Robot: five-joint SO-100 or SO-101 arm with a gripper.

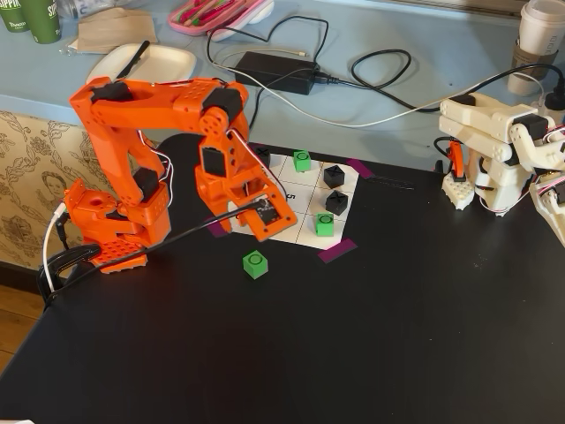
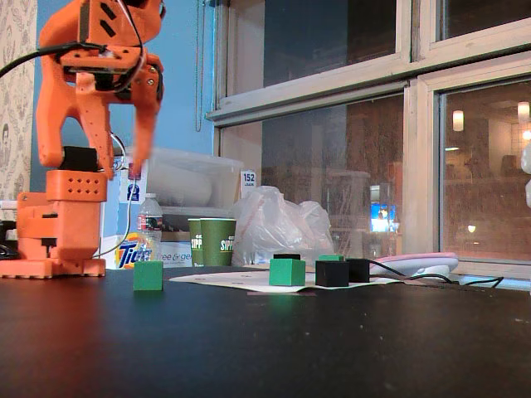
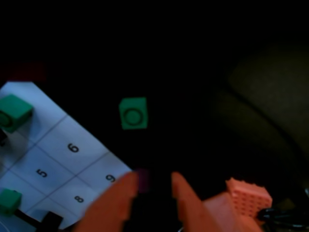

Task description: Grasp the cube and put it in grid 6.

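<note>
A bright-green cube (image 1: 255, 263) with a black circle on top sits on the black table, off the paper sheet (image 1: 284, 167). It also shows in the other fixed view (image 2: 148, 275) and the wrist view (image 3: 133, 113). The cell printed 6 (image 3: 72, 147) is bare, between the cells printed 9 and 5. My orange gripper (image 3: 153, 178) is open and empty. It hovers above the sheet's near corner by the 9 cell (image 1: 265, 221), up and to the side of the loose cube (image 2: 124, 162). Two more green cubes (image 1: 325, 224) (image 1: 302, 160) stand on the sheet.
Three black cubes (image 1: 333, 176) (image 1: 336, 202) stand on the sheet. Purple tape (image 1: 337, 250) holds its corners. A white robot arm (image 1: 494, 150) stands at the right. Cables and a power brick (image 1: 269, 71) lie behind on the blue surface.
</note>
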